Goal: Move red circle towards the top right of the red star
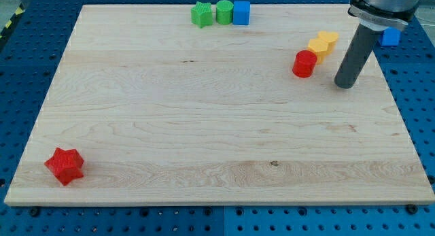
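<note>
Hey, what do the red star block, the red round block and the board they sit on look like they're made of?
The red star block and red round block look like matte plastic, perhaps printed: flat, even colour, faint ridging on the star. The board looks like pale, unvarnished wood, with visible grain and a small knot. My tip stands just to the view's right of the round block.

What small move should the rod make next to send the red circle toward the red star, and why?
Probably my tip should push left and down against the red circle. The tip stands just to the circle's right, apart from it, while the red star lies far off at the board's bottom left.
</note>
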{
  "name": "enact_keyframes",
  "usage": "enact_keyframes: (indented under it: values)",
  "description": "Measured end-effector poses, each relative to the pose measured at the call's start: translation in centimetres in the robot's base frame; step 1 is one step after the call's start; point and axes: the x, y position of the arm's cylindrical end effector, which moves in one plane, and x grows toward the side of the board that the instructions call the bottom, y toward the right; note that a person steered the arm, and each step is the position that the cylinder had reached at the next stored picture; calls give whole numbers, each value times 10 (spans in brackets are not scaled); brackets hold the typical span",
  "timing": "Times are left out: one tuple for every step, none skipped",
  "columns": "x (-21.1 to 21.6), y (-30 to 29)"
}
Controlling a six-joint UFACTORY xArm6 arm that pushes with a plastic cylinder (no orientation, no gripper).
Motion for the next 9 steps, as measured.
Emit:
enact_keyframes:
  values:
    - [-40,0]
    - [-53,-28]
    - [-53,-47]
    - [-52,-68]
    - [-46,-73]
    - [-46,-82]
    - [-43,-93]
    - [-35,-113]
    - [-31,-121]
